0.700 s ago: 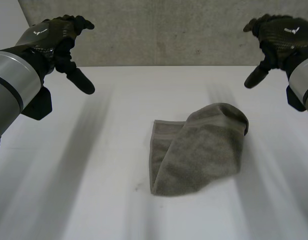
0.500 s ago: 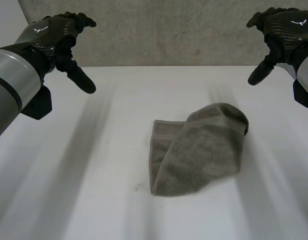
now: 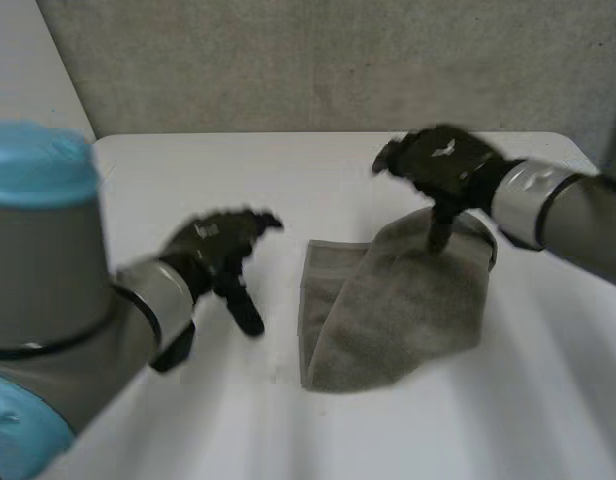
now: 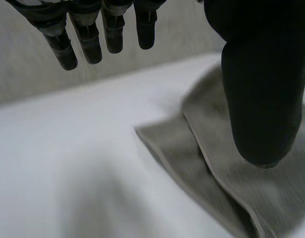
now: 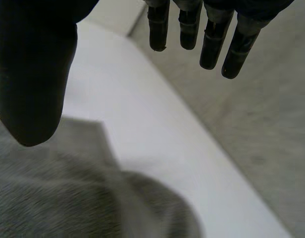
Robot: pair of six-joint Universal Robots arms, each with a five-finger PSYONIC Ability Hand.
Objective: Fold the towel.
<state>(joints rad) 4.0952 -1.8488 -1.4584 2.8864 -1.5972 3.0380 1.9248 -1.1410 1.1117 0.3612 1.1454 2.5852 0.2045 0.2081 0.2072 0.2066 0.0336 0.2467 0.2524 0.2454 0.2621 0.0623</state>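
A grey-green towel [image 3: 393,310] lies crumpled and partly folded over itself on the white table [image 3: 288,180]. My left hand [image 3: 220,248] hovers just left of the towel's left edge, fingers [image 4: 88,39] spread and straight, thumb [image 4: 261,99] apart, nothing in it. Bare table lies under that thumb. My right hand [image 3: 443,170] hangs over the towel's far right part, open, with the thumb [image 5: 31,84] pointing down at the cloth [image 5: 68,198] and the fingers [image 5: 212,34] straight above the table's far edge.
A grey wall [image 3: 338,60] stands behind the table's far edge. The table's far edge [image 3: 578,160] runs close beyond my right hand. Bare white table spreads left and in front of the towel.
Both hands have come down and inward from high at the sides: the left to the towel's left edge, the right to above its far right part. The towel has not moved.
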